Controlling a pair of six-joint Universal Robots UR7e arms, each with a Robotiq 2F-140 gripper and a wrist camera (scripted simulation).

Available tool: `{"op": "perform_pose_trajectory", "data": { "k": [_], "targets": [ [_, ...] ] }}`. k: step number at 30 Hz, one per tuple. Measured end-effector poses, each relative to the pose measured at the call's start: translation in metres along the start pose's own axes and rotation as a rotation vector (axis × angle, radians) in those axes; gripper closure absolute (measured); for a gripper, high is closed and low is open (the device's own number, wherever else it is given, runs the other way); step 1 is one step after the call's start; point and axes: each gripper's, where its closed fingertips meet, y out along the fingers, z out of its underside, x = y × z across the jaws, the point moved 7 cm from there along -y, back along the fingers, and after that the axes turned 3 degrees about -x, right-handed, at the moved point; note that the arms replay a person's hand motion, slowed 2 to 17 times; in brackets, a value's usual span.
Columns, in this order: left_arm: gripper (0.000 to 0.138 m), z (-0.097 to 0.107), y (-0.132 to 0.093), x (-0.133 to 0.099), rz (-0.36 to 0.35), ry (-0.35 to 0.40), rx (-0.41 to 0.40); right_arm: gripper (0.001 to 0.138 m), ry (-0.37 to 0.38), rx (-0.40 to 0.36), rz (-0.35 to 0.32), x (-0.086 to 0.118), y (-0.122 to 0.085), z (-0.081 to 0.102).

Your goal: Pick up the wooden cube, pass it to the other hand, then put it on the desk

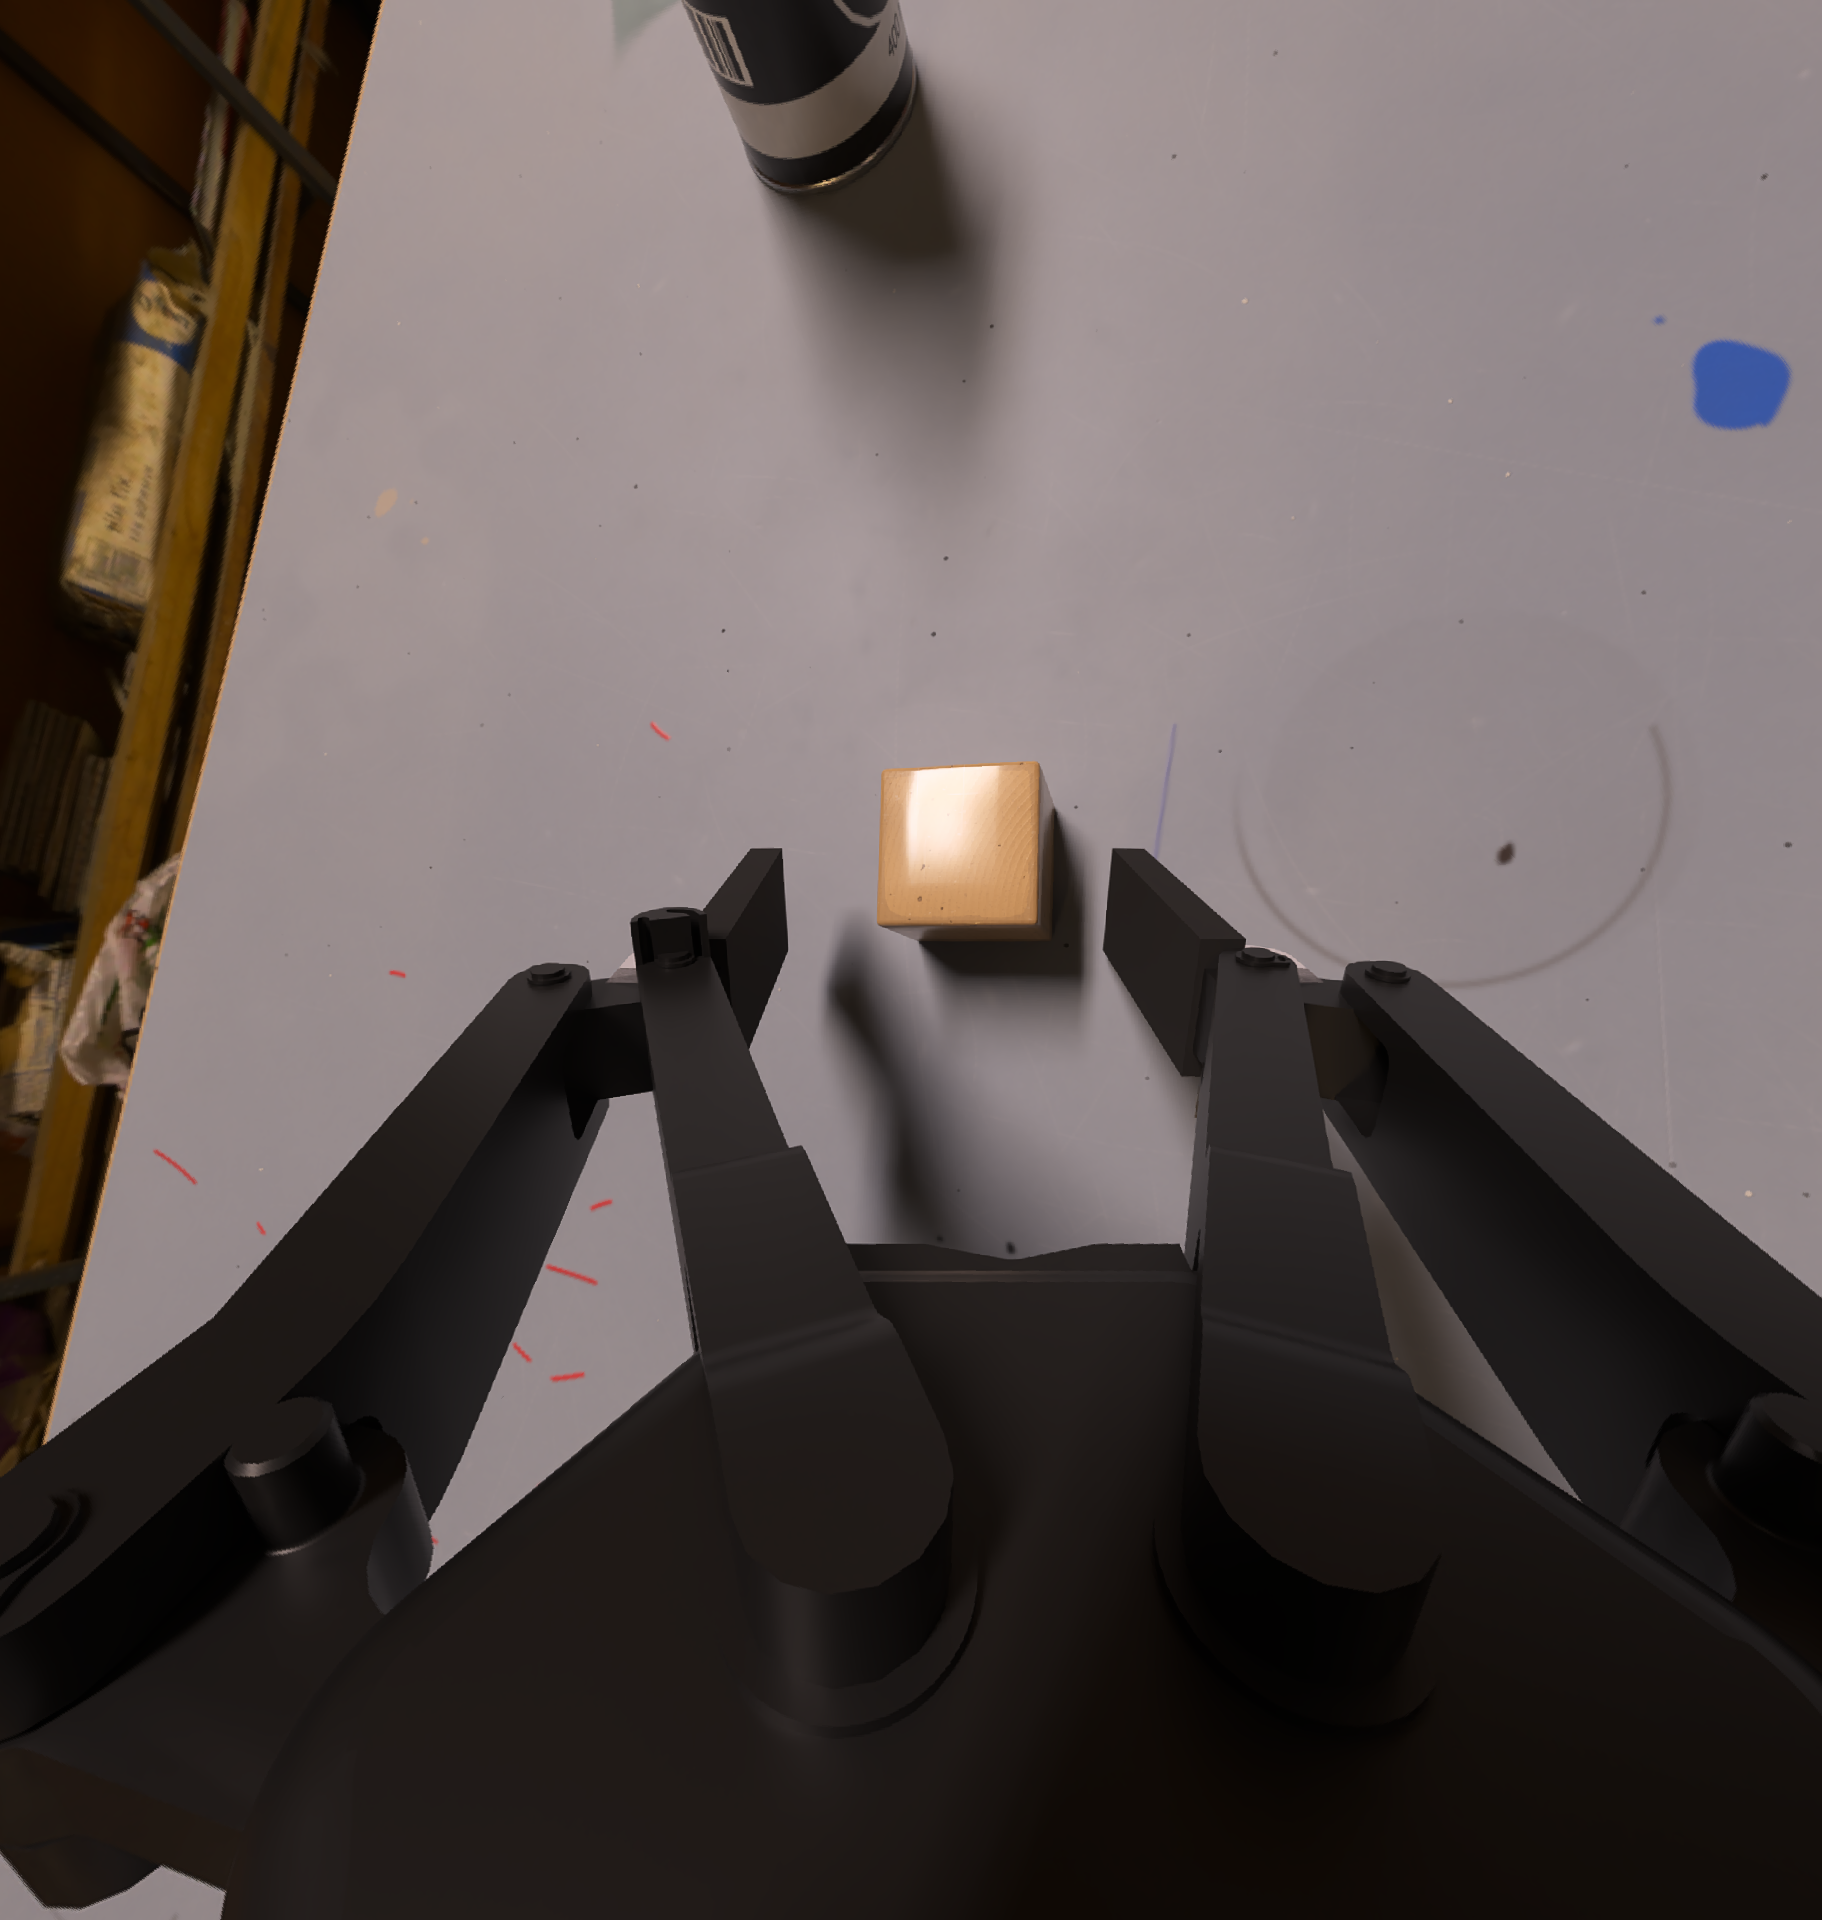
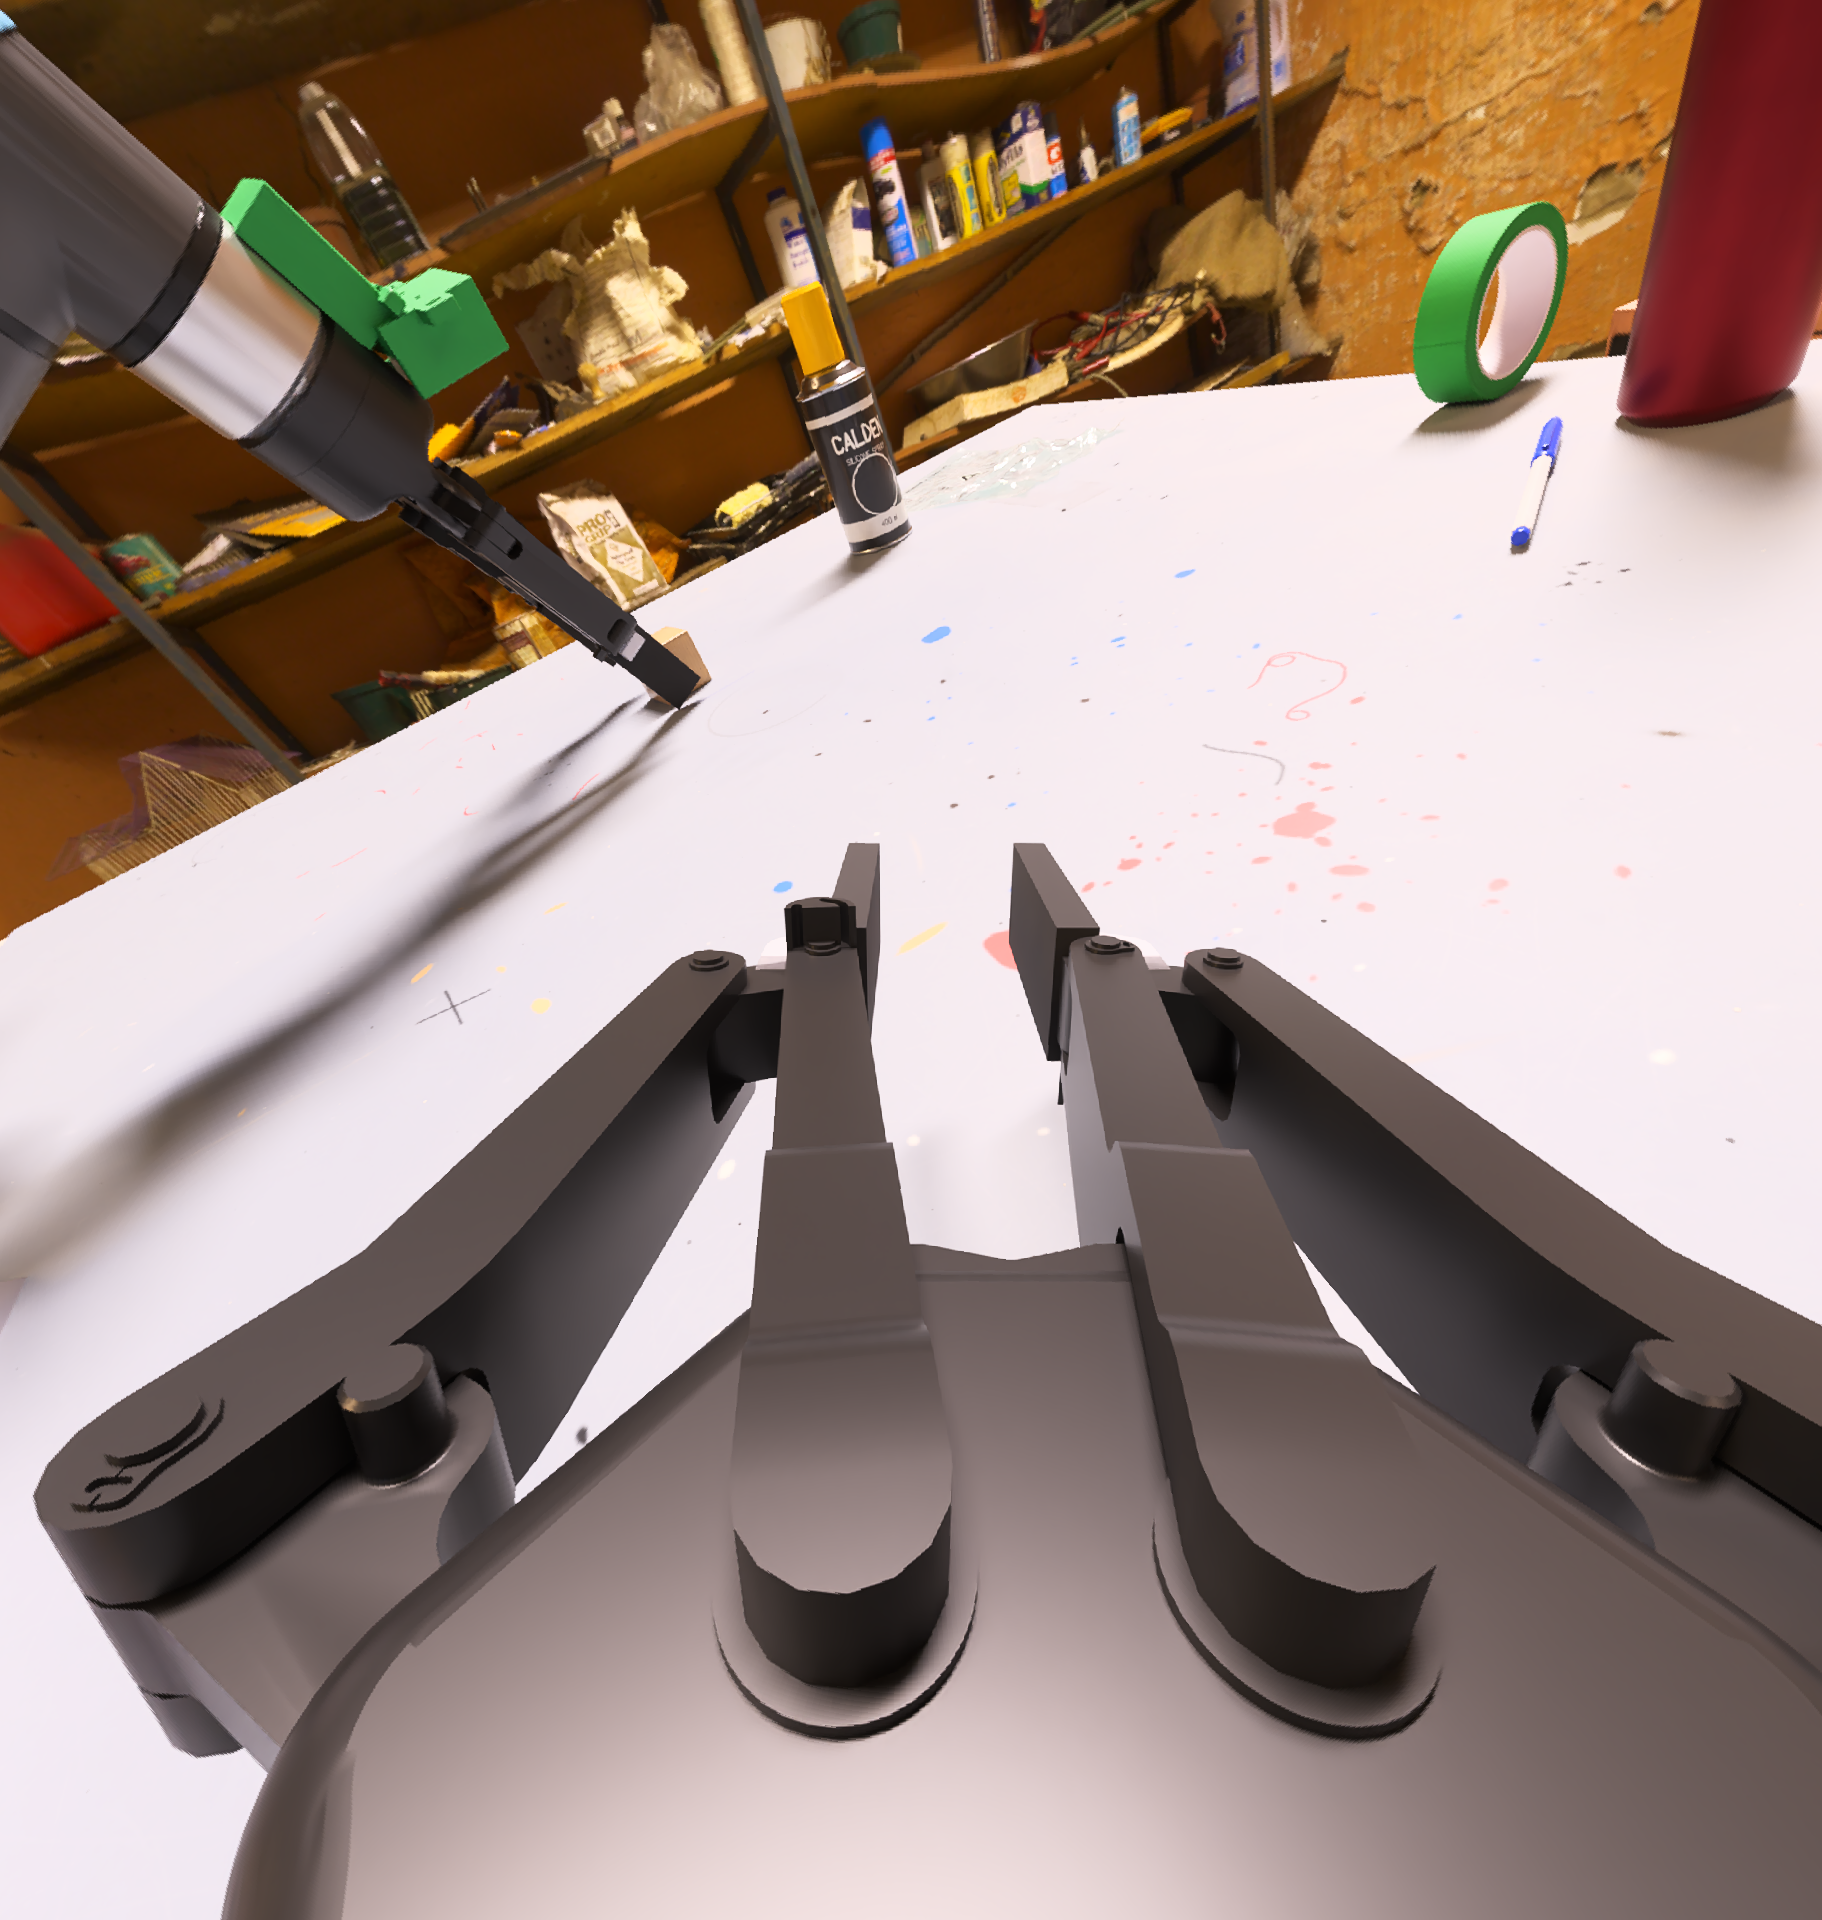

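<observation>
The wooden cube [image 1: 961, 847] is light tan and sits on the grey desk [image 1: 1198, 468]. My left gripper [image 1: 946, 871] is open, its two black fingers on either side of the cube with gaps on both sides. In the right wrist view the left gripper [image 2: 668, 675] is low at the desk, and the cube [image 2: 691, 649] peeks out behind its fingers. My right gripper [image 2: 943, 862] is open and empty above the desk, far from the cube.
A dark spray can [image 1: 813, 83] stands beyond the cube; it also shows in the right wrist view [image 2: 853, 447]. A green tape roll [image 2: 1489, 301], a blue pen [image 2: 1535, 483] and a red cylinder [image 2: 1748, 208] are at the far right. The desk's left edge [image 1: 263, 520] borders shelves.
</observation>
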Motion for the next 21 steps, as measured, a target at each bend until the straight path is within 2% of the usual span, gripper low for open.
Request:
{"op": "perform_pose_trajectory", "data": {
  "k": [11,21],
  "targets": [
    [0.057,-0.0011,0.0001,-0.0011,-0.026,0.044,0.008,0.105,0.007,0.002,-0.003,-0.0002,0.0002,0.0002],
    [0.058,-0.0002,-0.0011,-0.0045,0.004,0.037,0.009,0.105,0.012,0.003,-0.005,-0.0003,0.0006,0.0003]
  ]
}}
